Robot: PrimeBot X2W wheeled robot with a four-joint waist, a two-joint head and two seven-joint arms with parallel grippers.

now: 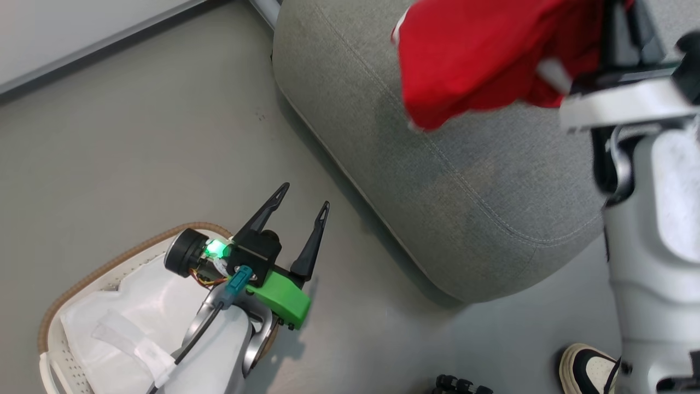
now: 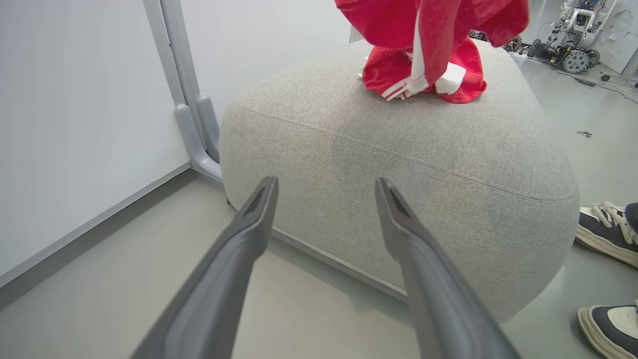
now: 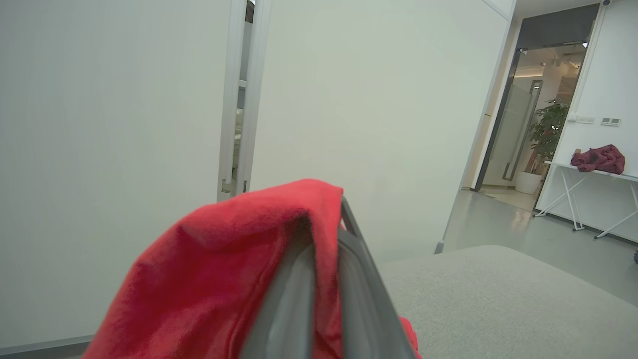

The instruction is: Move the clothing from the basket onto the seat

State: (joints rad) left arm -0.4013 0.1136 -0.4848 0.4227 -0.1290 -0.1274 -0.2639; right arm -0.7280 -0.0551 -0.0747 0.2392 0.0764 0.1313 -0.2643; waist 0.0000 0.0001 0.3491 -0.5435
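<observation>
Right hand (image 3: 329, 224): fingers pressed together on a fold of the clothing (image 1: 470, 60), with red fabric draped over both of them. It is held high, so the garment hangs down over the seat (image 1: 465, 208) rather than dragging over its edge.
Left hand (image 1: 304, 197): spread wide and holding nothing, fingers aimed toward 1 o'clock in the head view. Its wrist sits over the rim of the basket (image 1: 112, 262) and its fingers reach out over the floor (image 1: 136, 137). It is probably parked there to keep clear of the carrying arm.
Clothing: at 1 o'clock in the head view, over the seat's top. In the left wrist view its lower end meets a bunched red heap with white stripes lying on the cushion. Whether that is one garment or two I cannot tell from this angle.
Seat: a grey cushion running from the middle of the head view out to 3 o'clock, its rounded corner toward 5 o'clock. The top is broad and flat, so a drop near the middle should stay put.
Basket: at 7 o'clock on the floor, apart from the seat with bare floor between them. A plain white cloth (image 1: 136, 306) lies in it.
Step, as I judge it: the delivery is nearly done, and letting go remains.
Risk: fabric draped over the fingers may cling when they part.
Bystander: a shoe (image 1: 585, 366) at 5 o'clock, near the seat's corner.
</observation>
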